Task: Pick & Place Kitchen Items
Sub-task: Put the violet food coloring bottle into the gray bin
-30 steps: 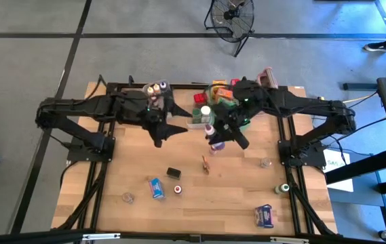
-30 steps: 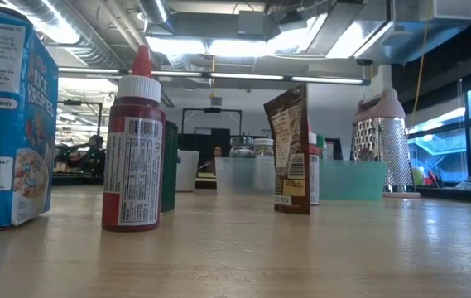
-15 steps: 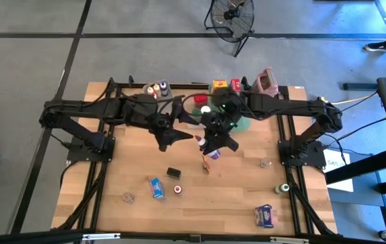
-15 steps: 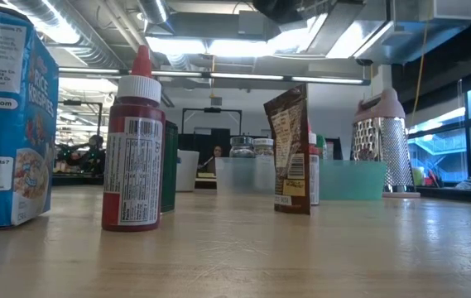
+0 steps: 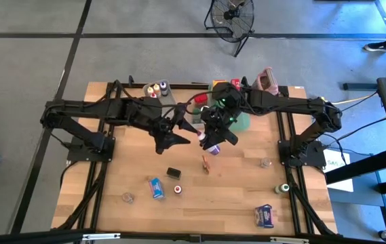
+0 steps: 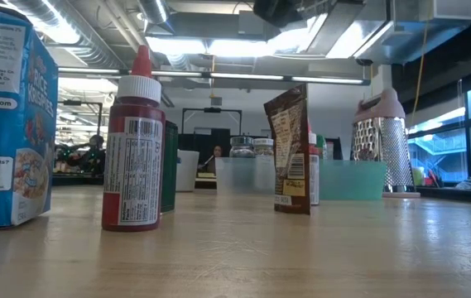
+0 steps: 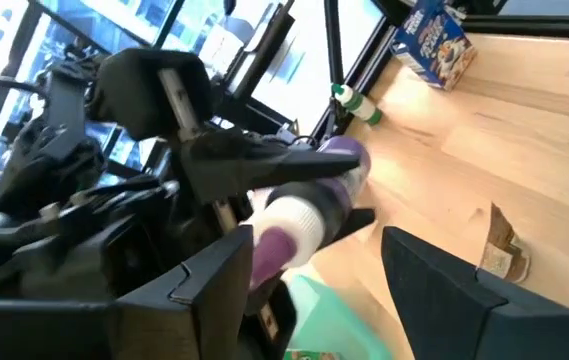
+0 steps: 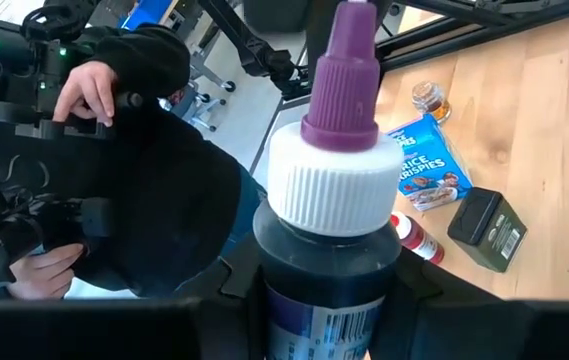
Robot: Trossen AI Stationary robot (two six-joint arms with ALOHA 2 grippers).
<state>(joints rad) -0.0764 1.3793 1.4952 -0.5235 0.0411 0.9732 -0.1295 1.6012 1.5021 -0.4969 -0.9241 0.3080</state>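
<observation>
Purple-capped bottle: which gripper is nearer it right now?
Right. The right gripper is shut on the purple-capped bottle, holding it above the table; the left gripper faces it from just beside, jaws apart, not touching.

Both arms meet above the middle of the worktop [image 5: 111,210].
The right end effector [image 5: 212,141] holds a purple-capped bottle [image 5: 211,144]; the left end effector [image 5: 187,132] sits just beside it. A brown packet [image 5: 206,165] lies near the bottle.

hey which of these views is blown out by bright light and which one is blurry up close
Left wrist view: the windows behind the right gripper and its purple-capped bottle are blown out white. Low view: the blue cereal box at the edge is soft, and ceiling lights glare. High view: evenly lit.
</observation>
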